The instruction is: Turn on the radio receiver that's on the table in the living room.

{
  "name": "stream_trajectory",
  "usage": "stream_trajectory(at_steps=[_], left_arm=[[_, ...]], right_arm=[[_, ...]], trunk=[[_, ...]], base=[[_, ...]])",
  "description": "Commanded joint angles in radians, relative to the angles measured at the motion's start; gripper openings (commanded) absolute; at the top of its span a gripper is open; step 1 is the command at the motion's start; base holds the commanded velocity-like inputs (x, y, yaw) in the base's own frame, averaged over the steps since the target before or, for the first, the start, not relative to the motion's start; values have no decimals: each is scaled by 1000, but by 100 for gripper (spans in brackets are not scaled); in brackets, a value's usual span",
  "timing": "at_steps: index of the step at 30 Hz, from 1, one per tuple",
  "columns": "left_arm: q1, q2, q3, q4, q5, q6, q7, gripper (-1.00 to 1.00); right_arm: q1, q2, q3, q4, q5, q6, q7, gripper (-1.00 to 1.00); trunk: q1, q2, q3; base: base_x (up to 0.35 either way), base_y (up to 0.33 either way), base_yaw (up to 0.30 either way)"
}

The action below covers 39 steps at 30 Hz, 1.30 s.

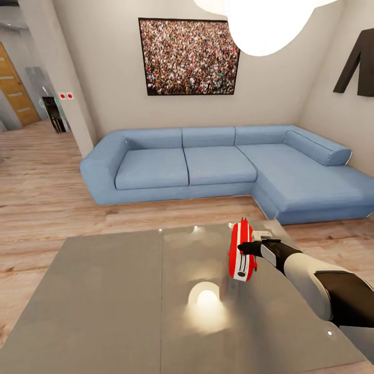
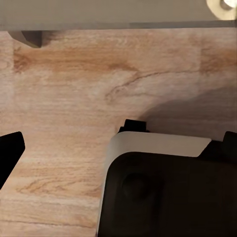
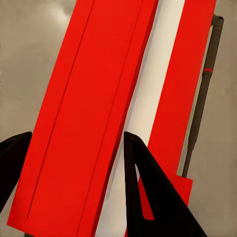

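A living room with a light wood floor [image 1: 41,176], seen from the robot's head. A blue L-shaped sofa [image 1: 218,166] stands against a white wall, and above the sofa hangs a picture [image 1: 189,57] of a dense crowd. A big pale lamp [image 1: 265,23] hangs near the top of the frame, and its glow is mirrored as a bright spot on the desk. The desk [image 1: 114,301], low and wide with a glossy grey top and a seam down its middle, lies in front of the sofa. The radio [image 1: 241,252], small and red with a white side band, stands on edge near the desk's far right part, on the side toward the sofa. The right gripper [image 1: 248,249] reaches in from the right and sits at the radio. In the right wrist view its dark fingers [image 3: 153,192] stand apart, one on each side of the red body [image 3: 89,113], with the white band and a thin dark handle [image 3: 202,94] beyond; whether they touch it cannot be told. The left gripper [image 2: 118,163] hangs over bare wood floor, low beside the desk; two dark fingertips show, one at each side edge of its view, so the fingers are wide apart. The radio has been reached; switching it on seems yet to be done, and nothing shows it is on
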Motion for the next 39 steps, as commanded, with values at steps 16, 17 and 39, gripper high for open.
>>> stream_trajectory(at_steps=[16,17,39], left_arm=[[0,6,1,1,0,1,0,100],[0,6,1,1,0,1,0,100],[0,7,1,-1,3,0,-2,100]], right_arm=[[0,1,-1,-1,1,0,6,-100],[0,1,0,-1,1,0,6,-100],[0,-5,1,-1,69,-8,262,-100]], trunk=[[-61,112,50],[-65,119,53],[-134,245,110]], base=[[0,0,0],[0,0,0],[0,0,0]])
